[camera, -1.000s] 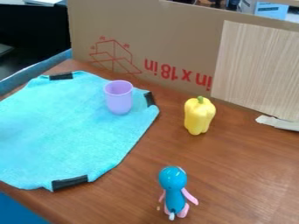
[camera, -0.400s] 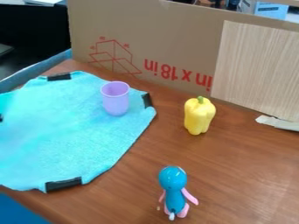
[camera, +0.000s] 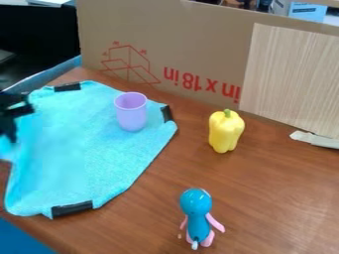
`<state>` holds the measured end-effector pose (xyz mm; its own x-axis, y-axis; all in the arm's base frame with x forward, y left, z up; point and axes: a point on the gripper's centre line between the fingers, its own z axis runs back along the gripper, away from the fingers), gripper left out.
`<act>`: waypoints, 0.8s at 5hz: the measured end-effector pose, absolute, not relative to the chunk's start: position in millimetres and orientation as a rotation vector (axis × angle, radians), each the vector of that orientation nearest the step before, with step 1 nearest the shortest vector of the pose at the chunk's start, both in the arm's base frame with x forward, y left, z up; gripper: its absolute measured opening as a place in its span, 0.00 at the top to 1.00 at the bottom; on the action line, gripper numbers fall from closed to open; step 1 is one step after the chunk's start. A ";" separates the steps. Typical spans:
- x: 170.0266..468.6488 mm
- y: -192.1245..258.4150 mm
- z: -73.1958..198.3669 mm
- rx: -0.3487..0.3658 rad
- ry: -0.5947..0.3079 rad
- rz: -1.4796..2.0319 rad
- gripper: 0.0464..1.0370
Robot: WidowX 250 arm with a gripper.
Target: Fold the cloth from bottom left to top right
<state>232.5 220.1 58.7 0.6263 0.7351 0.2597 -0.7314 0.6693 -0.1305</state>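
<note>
Cloth [camera: 92, 154] lay on left of tabletop [camera: 265, 198]. Cup [camera: 131, 113] stood on cloth, toward far right corner. Pepper [camera: 226, 133] stood right of cup, off cloth. Doll [camera: 197, 216] was in front of pepper, right of cloth's near end. Cardboard [camera: 198, 44] stood behind everything, panel [camera: 291, 74] against its right part.

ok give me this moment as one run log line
gripper at left side of cloth | fold not complete | cup on cloth | pepper, toy on table
</note>
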 end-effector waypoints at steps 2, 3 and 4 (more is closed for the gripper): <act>273.8 168.8 72.7 0.025 -0.350 0.895 0.98; 293.7 148.4 81.3 0.021 -0.364 0.930 0.98; 316.4 140.0 86.4 -0.010 -0.354 0.976 0.98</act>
